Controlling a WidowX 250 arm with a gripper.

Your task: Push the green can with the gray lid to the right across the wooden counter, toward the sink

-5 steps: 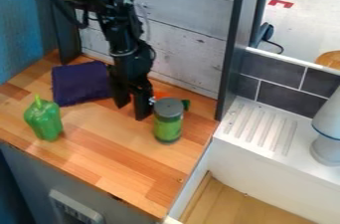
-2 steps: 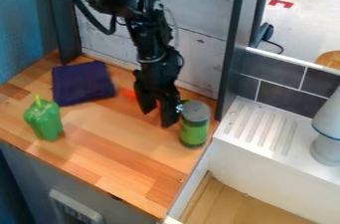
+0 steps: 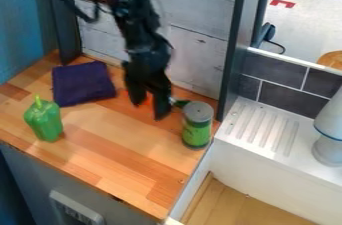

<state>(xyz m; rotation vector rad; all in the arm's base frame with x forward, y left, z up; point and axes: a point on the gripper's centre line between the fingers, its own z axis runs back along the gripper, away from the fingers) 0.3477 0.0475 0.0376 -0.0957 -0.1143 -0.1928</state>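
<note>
The gripper (image 3: 149, 110) hangs low over the wooden counter, left of the can, with its two fingers apart and nothing held between them. A grey-lidded can with a green label (image 3: 196, 128) stands upright near the counter's right edge, a small gap from the right finger. Behind the fingers, an orange item (image 3: 147, 100) is partly hidden. A small dark green piece (image 3: 180, 103) lies behind the can at its left. To the far left, a green bell pepper (image 3: 44, 121) stands on the wood. A folded dark purple cloth (image 3: 83, 83) lies behind the pepper.
The wooden counter (image 3: 113, 156) has a whitewashed plank wall (image 3: 190, 51) behind it and a dark upright post (image 3: 234, 49) at its right rear. Right of it are a white ridged drainboard (image 3: 264, 131), a sink basin and a pale lamp-like object (image 3: 328, 134).
The can slid right along the counter, with the gripper moving right beside it. Since then the gripper has drawn back left and slightly upward, away from the can.
</note>
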